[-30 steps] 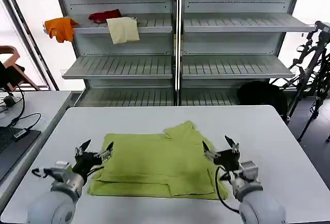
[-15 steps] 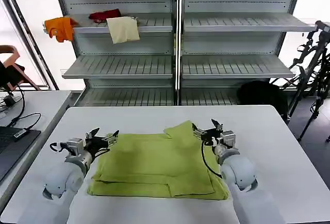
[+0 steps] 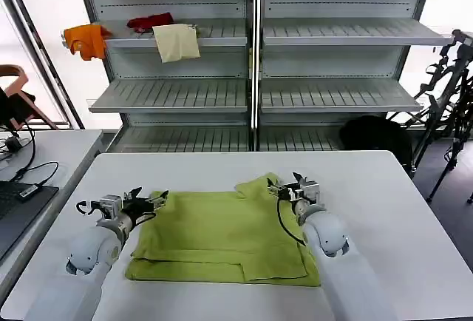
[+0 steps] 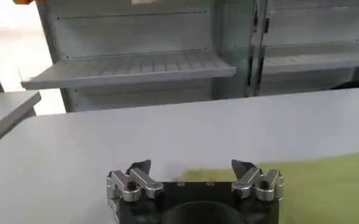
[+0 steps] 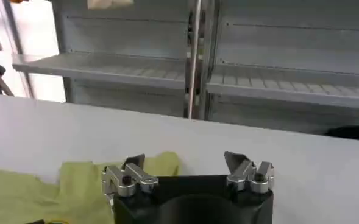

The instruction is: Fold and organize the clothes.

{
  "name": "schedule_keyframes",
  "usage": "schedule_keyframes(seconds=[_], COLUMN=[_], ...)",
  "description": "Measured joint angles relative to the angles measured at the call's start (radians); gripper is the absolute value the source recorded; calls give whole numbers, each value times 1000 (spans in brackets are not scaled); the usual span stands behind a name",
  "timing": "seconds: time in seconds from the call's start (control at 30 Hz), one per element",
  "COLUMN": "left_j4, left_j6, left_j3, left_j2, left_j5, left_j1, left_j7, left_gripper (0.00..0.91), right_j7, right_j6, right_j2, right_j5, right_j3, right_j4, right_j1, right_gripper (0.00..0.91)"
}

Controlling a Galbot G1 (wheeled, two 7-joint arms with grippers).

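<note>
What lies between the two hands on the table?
In the head view, the t-shirt stretches between the left hand and the right hand, both open at its far corners.

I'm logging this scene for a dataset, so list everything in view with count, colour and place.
t-shirt: one, lime green, partly folded on the table centre
table: one, white, in front of the robot
shelving: one unit, grey, behind the table
cloths: orange, red and cream on the upper left shelf, blue above
left gripper: open, at the shirt's far left corner
right gripper: open, at the shirt's far right sleeve
</note>
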Motion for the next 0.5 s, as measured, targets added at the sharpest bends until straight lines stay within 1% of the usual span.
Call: schedule_keyframes(seconds=[0.13, 0.17, 0.2, 0.23, 0.27, 0.33, 0.37, 0.4, 0.47, 0.5], left_j4=[13, 16, 17, 18, 19, 19, 19, 19, 19, 18], left_j6=[0, 0, 0, 0, 0, 0, -1, -2, -4, -4], left_j3=[1, 1, 2, 2, 3, 3, 2, 2, 0, -1], left_j2=[-1, -1, -1, -1, -2, -4, -4, -5, -5, -5], left_j5=[10, 13, 15, 16, 18, 22, 22, 23, 25, 25], left_j1=[1, 3, 4, 5, 6, 9, 12, 14, 17, 19], left_j7=[5, 7, 9, 10, 11, 14, 16, 18, 21, 23], left_gripper=[907, 836, 776, 725, 534, 322, 202, 101, 20, 20], right_j7=[-6, -7, -8, -8, -8, -8, -9, -10, -12, -13], right_j6=[0, 0, 0, 1, 1, 2, 2, 2, 4, 4], right_j2=[9, 10, 10, 11, 13, 15, 15, 15, 14, 14], right_j5=[-10, -12, -14, -17, -18, -21, -22, -23, -25, -25], right_j3=[-6, -7, -8, -9, -10, -11, -11, -12, -13, -13], right_j4=[-20, -24, -27, -31, -34, -39, -40, -40, -40, -41], right_j1=[1, 1, 1, 1, 1, 1, 0, -1, -3, -3], right_gripper=[907, 887, 796, 736, 534, 282, 111, 0, 0, 0])
